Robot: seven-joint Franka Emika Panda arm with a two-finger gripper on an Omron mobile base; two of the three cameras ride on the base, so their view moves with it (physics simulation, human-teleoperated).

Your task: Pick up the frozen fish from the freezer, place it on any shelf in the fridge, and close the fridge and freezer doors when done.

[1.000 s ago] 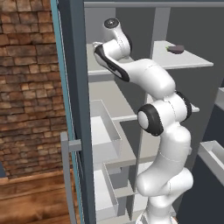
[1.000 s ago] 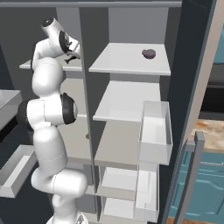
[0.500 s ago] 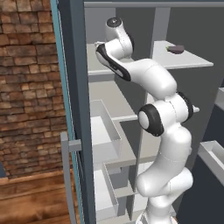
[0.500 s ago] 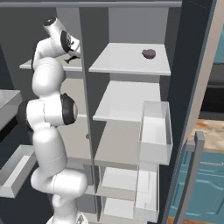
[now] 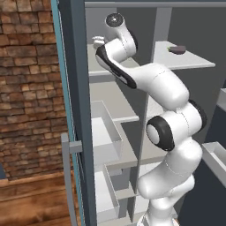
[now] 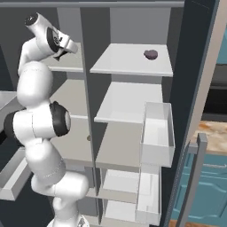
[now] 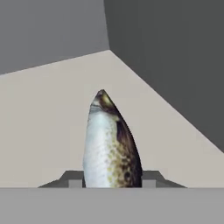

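In the hand view the frozen fish (image 7: 109, 144), pale-bellied with a speckled brown back, is held just above the freezer's pale top shelf (image 7: 43, 113), head pointing away toward the back corner. My gripper (image 7: 111, 181) is shut on the fish, one dark fingertip (image 7: 72, 179) pressed to each side of its body. From the base views the gripper (image 5: 98, 42) (image 6: 66, 46) reaches into the top of the left compartment, the freezer (image 5: 103, 73). The fridge (image 6: 133, 60) is the right compartment, and both doors stand open.
A dark maroon lump (image 6: 150, 54) (image 5: 178, 49) sits on the fridge's top shelf. A vertical divider (image 6: 91, 111) separates the two compartments. The open left door (image 5: 73, 110) and right door (image 6: 195, 88) carry white bins (image 6: 156, 133) and grey bar handles.
The jaws have closed onto the fish, now just above the freezer's top shelf. The arm has clearly shifted.
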